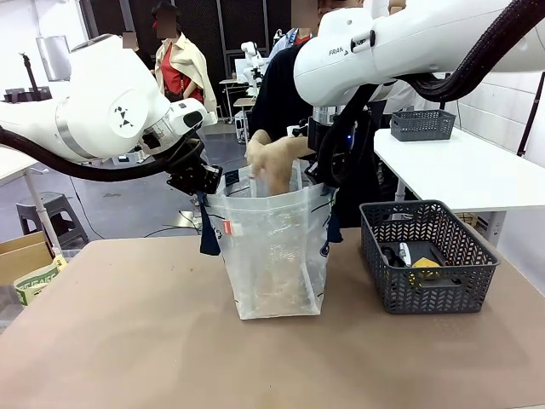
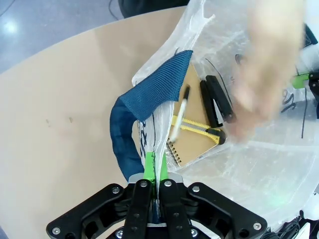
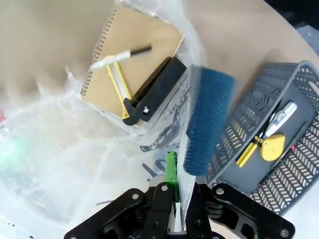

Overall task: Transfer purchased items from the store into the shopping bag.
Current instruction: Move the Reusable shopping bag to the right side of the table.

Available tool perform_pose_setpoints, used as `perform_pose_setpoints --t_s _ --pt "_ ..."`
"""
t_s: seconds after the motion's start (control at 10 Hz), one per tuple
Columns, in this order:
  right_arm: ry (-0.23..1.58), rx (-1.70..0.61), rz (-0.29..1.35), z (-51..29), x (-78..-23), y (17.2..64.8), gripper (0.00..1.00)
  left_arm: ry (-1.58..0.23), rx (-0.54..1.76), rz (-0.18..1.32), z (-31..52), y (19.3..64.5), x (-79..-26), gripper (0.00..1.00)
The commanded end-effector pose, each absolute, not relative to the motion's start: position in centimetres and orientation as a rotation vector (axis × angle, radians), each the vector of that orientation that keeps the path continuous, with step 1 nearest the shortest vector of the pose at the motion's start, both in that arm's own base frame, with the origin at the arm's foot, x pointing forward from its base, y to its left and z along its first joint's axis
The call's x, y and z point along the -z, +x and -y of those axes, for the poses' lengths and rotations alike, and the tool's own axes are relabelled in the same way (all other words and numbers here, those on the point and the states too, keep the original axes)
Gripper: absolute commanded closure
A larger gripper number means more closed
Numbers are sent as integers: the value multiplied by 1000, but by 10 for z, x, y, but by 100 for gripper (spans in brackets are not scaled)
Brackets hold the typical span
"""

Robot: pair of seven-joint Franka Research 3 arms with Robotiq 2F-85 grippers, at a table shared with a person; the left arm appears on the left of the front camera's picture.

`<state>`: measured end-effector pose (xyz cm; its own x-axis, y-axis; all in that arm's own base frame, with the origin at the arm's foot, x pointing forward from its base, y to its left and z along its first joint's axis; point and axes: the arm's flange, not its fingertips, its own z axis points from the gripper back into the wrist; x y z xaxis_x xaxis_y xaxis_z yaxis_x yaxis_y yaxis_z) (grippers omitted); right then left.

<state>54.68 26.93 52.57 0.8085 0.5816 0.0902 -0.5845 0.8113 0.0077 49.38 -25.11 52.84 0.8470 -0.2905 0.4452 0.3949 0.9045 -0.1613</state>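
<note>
While both pincers grip its rim on opposite sides, the shopping bag (image 1: 272,256) stands upright on its flat bottom near the middle of the counter (image 1: 119,332), mouth open. It is left of the dark grey mesh basket (image 1: 426,209), with a strip of bare counter between them.

We note four items on the bag's floor:
- a brown spiral-bound pad (image 3: 139,45), lying flat
- a white pen (image 3: 112,59) with a black cap, lying across the pad
- a yellow and black cutter (image 3: 118,83), beside the pen and also on the pad
- a black stapler-like tool (image 3: 157,87), along the pad's edge

The person's hand (image 1: 272,162) reaches down through the bag's mouth from the far side. It is blurred in both wrist views, so we cannot tell whether it holds anything.

Left pincer (image 2: 156,168): jaws narrow, green pads pinched on the clear plastic rim just beside the navy strap handle (image 2: 144,99), which loops up and off to one side.

Right pincer (image 3: 179,177): also clamped on the bag's rim, plastic between the pads, with the second navy handle (image 3: 207,119) just beside it.

Basket contents, from the right wrist view: a white and blue stick (image 3: 280,117), a round yellow piece (image 3: 273,148) and a slim yellow stick (image 3: 246,154), close together on the basket floor
</note>
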Motion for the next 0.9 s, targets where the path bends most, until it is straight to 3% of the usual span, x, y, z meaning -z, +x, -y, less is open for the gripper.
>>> perform_pose_setpoints --t_s 0.0,0.8 --pt "35 -623 87 -268 -526 547 100 -252 363 429 250 493 -529 100" --pt "35 -623 87 -268 -526 547 100 -252 363 429 250 493 -529 100"
